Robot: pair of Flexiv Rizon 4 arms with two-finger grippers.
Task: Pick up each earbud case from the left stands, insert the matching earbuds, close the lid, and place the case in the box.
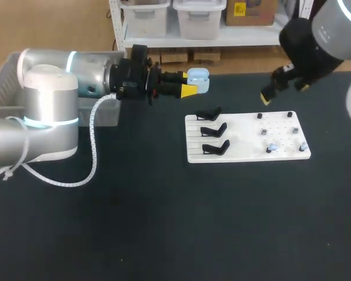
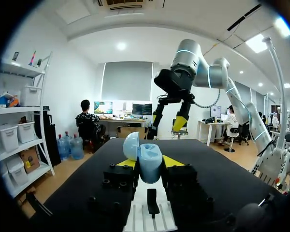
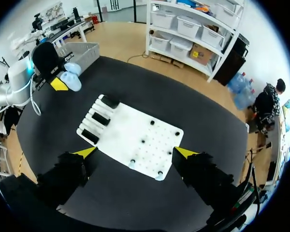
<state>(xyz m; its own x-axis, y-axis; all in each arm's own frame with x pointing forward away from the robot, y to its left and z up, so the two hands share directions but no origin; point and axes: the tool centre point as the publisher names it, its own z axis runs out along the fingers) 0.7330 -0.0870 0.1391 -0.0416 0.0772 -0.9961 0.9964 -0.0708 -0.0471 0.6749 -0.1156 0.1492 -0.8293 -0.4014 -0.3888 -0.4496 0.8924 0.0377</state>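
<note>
A light blue earbud case with its lid swung open hangs above the table, left of the board's far end. My left gripper is shut on it; in the left wrist view the case sits between the yellow tips. A white board carries three empty black stands on its left side. Its right side has pegs, and small pale blue earbuds sit on some near ones. My right gripper hangs open above the board's far right; from its wrist it looks down on the board.
A grey box stands at the table's far left, behind my left arm, and shows as the grey box in the right wrist view. The dark table top stretches in front of the board.
</note>
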